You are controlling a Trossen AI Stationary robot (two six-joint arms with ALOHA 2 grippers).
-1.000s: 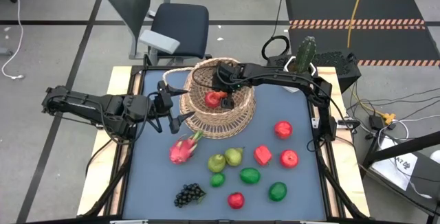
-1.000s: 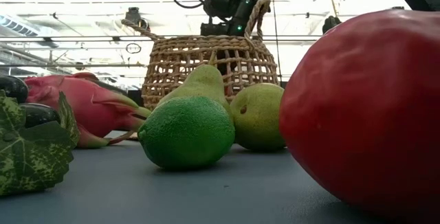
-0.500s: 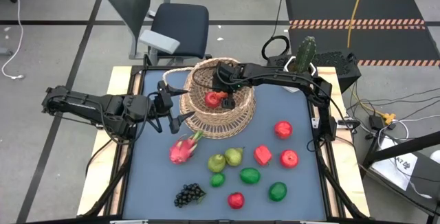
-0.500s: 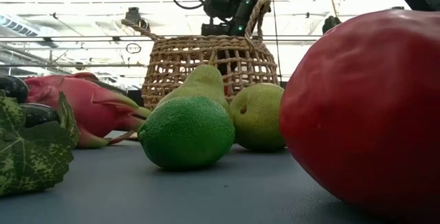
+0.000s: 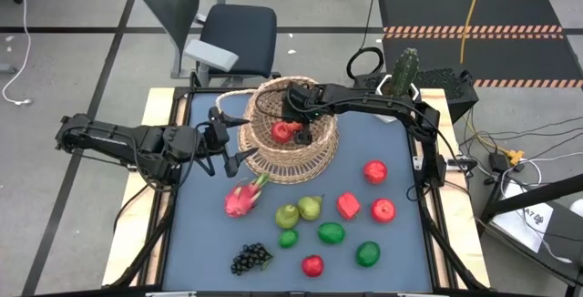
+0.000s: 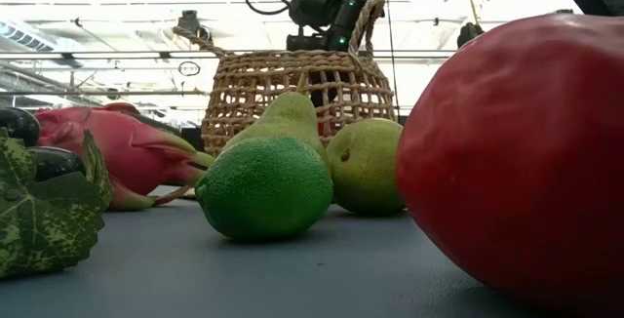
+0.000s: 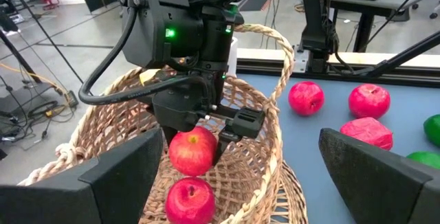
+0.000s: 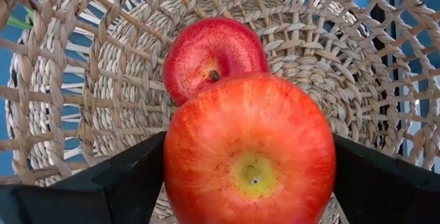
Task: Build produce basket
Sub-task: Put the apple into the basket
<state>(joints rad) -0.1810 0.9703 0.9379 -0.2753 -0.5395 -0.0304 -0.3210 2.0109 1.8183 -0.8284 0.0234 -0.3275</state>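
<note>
So nearest the front edge of the bench [image 5: 401, 233], well away from the basket [image 5: 290, 130], there's a grape bunch [image 5: 250, 258], a small red fruit [image 5: 312, 265] and a green round one [image 5: 367, 253]. A step closer to the basket you get a lime [image 5: 288, 238], another green fruit [image 5: 331, 233], two pears [image 5: 300, 211], a lumpy red fruit [image 5: 348, 206] and a red apple [image 5: 383, 209]. One more apple [image 5: 374, 171] sits off to the basket's right, apart from it. The dragon fruit [image 5: 243, 197] is just in front of the basket on its left, leafy tip nearly at the wicker.

The left gripper [image 5: 230, 152] hangs beside the basket's left wall, fingers spread wide, holding nothing, aimed at the basket.

The basket stands upright toward the back of the bench, a handle on each side of the rim. The right gripper [image 7: 203, 138] is reaching down inside it, its fingers either side of an apple [image 7: 192, 151] and right up against it. From the right wrist view that apple fills the whole gap between the fingers, so it looks gripped, not let go. It's up off the basket floor, directly above a second apple [image 7: 190, 199] lying on the bottom.

Beyond the basket, at the back right corner, there's a cactus in a pot [image 5: 403, 72].
</note>
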